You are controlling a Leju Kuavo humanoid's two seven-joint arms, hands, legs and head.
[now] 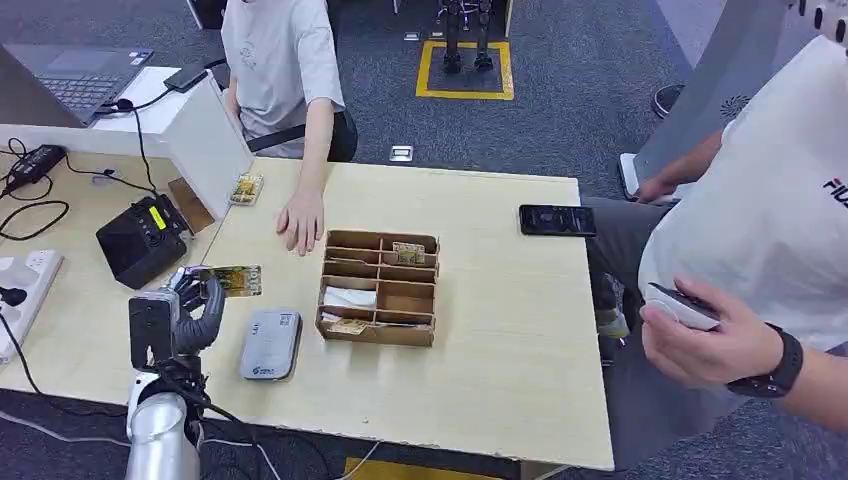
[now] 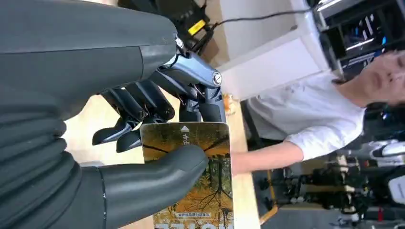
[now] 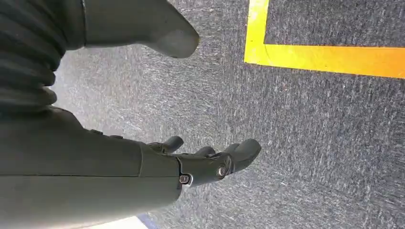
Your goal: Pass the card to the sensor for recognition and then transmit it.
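My left hand [image 1: 195,300] is raised over the table's left part and pinches a card [image 1: 233,280] printed with yellow autumn trees. In the left wrist view the thumb lies across the card [image 2: 200,191] with the fingers [image 2: 143,107] behind it. The grey sensor pad [image 1: 270,344] lies flat on the table just right of and below the hand. My right hand [image 3: 200,162] hangs over grey carpet, fingers apart, holding nothing.
A wooden divided box [image 1: 380,287] with cards stands mid-table. A black device [image 1: 141,240] sits left, another card [image 1: 246,188] farther back. A person's hand [image 1: 301,220] rests on the table near the box. A phone [image 1: 556,220] lies right; a second person sits at right.
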